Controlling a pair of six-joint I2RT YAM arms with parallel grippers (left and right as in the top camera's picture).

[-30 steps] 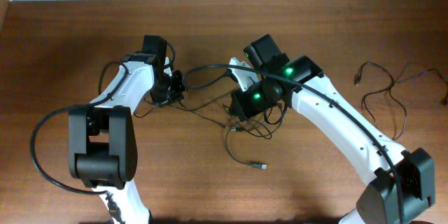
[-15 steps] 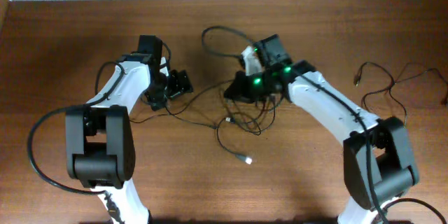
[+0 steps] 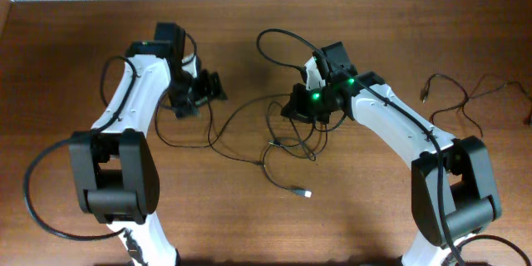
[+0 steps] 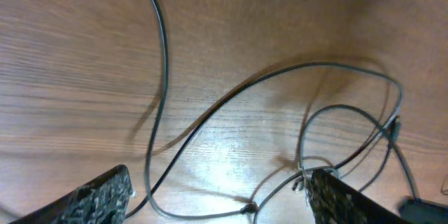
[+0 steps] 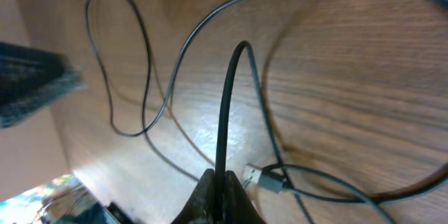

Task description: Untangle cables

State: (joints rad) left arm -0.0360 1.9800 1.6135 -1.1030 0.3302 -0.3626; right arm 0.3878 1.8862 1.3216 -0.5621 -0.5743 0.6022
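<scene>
Several thin dark cables (image 3: 287,143) lie looped and crossed on the wooden table between the two arms, and one ends in a small plug (image 3: 306,192) toward the front. My right gripper (image 3: 289,108) is shut on a black cable (image 5: 225,112) that rises from the jaws in an arch. A silver-tipped plug (image 5: 260,177) lies just beside its fingertips. My left gripper (image 3: 213,90) hovers open at the tangle's left edge. In the left wrist view, grey cable strands (image 4: 210,115) run across the table between its spread fingers (image 4: 98,196), with nothing held.
A separate thin cable (image 3: 465,108) sprawls loosely at the far right of the table. One cable loop (image 3: 259,43) stands up behind the right gripper. Each arm's own thicker black cable (image 3: 37,174) hangs beside it. The table's back edge meets a pale wall.
My left gripper has opened, let go of the cable and risen. My right gripper has moved back and right with its cable, pulling the tangle looser.
</scene>
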